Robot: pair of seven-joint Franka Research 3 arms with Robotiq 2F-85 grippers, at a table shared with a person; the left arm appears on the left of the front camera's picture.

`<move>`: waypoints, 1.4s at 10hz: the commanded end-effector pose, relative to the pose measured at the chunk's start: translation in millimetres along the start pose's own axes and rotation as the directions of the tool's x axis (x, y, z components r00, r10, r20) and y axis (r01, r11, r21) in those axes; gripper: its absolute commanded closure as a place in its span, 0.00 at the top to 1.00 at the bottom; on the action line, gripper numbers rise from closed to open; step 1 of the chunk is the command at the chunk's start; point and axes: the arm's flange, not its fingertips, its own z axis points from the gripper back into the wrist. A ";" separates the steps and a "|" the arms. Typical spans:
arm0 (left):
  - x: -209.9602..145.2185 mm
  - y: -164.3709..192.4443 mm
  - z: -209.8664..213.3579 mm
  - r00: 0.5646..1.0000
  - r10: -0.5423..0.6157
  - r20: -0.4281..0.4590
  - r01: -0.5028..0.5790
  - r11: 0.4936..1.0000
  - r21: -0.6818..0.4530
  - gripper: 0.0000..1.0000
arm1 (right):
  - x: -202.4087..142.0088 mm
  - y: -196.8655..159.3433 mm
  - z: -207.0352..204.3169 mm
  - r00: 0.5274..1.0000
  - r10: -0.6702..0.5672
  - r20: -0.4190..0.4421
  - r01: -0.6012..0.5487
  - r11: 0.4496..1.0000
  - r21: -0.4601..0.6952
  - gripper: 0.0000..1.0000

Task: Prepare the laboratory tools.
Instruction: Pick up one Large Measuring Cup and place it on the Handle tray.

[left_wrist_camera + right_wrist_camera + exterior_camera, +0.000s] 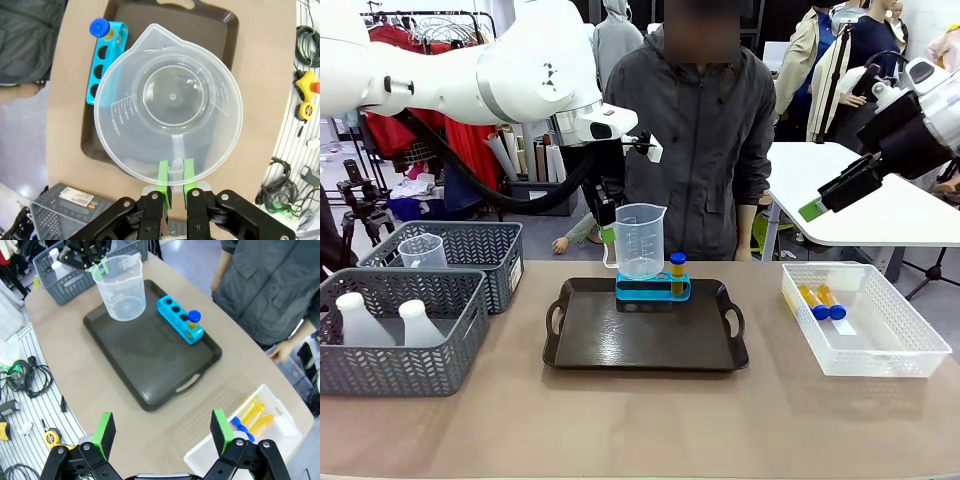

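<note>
My left gripper (608, 230) is shut on the handle of a clear measuring beaker (640, 240), which it holds upright over the back of the black tray (645, 345). From the left wrist, its green pads (163, 175) pinch the handle of the beaker (170, 105). A blue four-hole rack (653, 291) stands on the tray behind the beaker, with one blue-capped tube of yellow liquid (677, 272) in it. Three more tubes (823, 301) lie in the clear bin (900, 345). My right gripper (162, 432) hangs open and high over the table's right side, holding nothing.
Two grey mesh baskets stand at the left: the front one (400, 365) holds two white flasks (360, 320), the back one (470, 240) a second beaker (423, 250). A person (695, 150) stands at the far edge behind the tray.
</note>
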 end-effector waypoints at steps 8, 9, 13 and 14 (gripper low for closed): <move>71.9 7.2 -103.5 0.978 -0.194 -0.079 0.198 0.979 0.040 0.00 | 1.1 -0.6 -0.1 1.000 -0.007 0.016 0.007 1.000 0.015 1.00; 77.9 7.1 -119.2 0.973 -0.215 -0.082 0.218 0.976 0.030 0.00 | 1.1 -0.6 -0.1 1.000 -0.007 0.016 0.007 1.000 0.015 1.00; 84.1 4.1 -154.2 0.956 -0.281 -0.080 0.285 0.958 0.039 0.00 | 1.1 -0.6 -0.1 1.000 -0.007 0.016 0.007 1.000 0.015 1.00; 82.8 4.8 -159.5 0.954 -0.290 -0.078 0.292 0.956 0.024 0.00 | 1.1 -0.6 -0.1 1.000 -0.007 0.016 0.007 1.000 0.015 1.00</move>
